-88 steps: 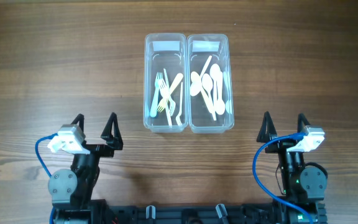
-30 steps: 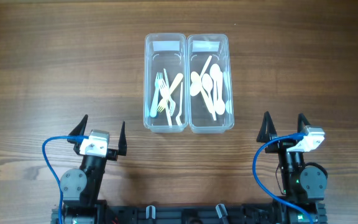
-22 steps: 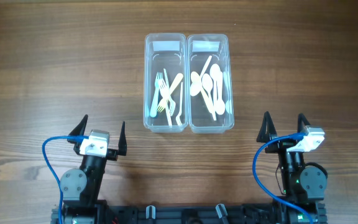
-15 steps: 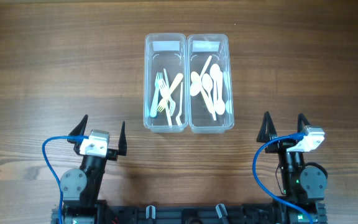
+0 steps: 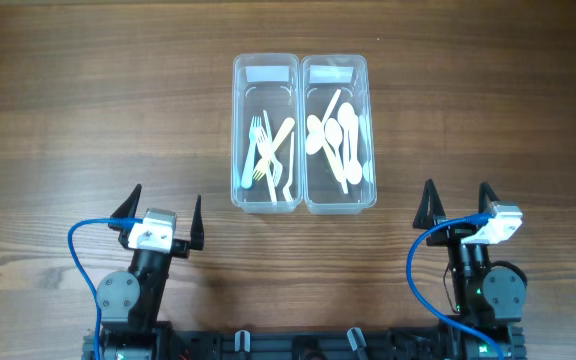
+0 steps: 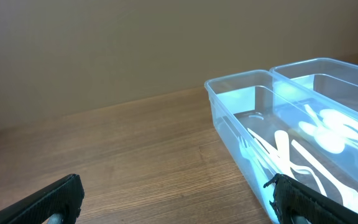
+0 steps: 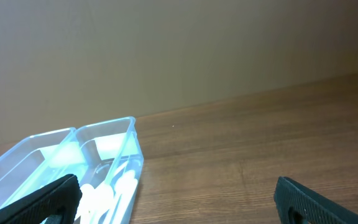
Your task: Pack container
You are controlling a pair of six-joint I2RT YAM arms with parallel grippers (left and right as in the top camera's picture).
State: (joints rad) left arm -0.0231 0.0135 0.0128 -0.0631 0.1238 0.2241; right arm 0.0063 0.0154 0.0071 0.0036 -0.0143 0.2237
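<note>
Toward far edge, mid-table: two clear rectangular plastic tubs side by side, touching. left container (image 5: pixel 236 130) holds plastic forks (image 5: pixel 268 150) in white, cream and pale blue. right container (image 5: pixel 371 120) holds white plastic spoons (image 5: pixel 338 140).

At near edge: left gripper (image 5: pixel 165 200) and right gripper (image 5: pixel 456 195), apart from tubs, jaws wide, holding nothing.

Judgement: packing looks done or close to it; no loose cutlery visible outside tubs, no lid in view. Any further move calls for short reach inward and down.

Surface and room: brown woodgrain table (image 5: pixel 88 100), flat, matte. Plain tan wall (image 7: pixel 166 50) behind far edge.
</note>
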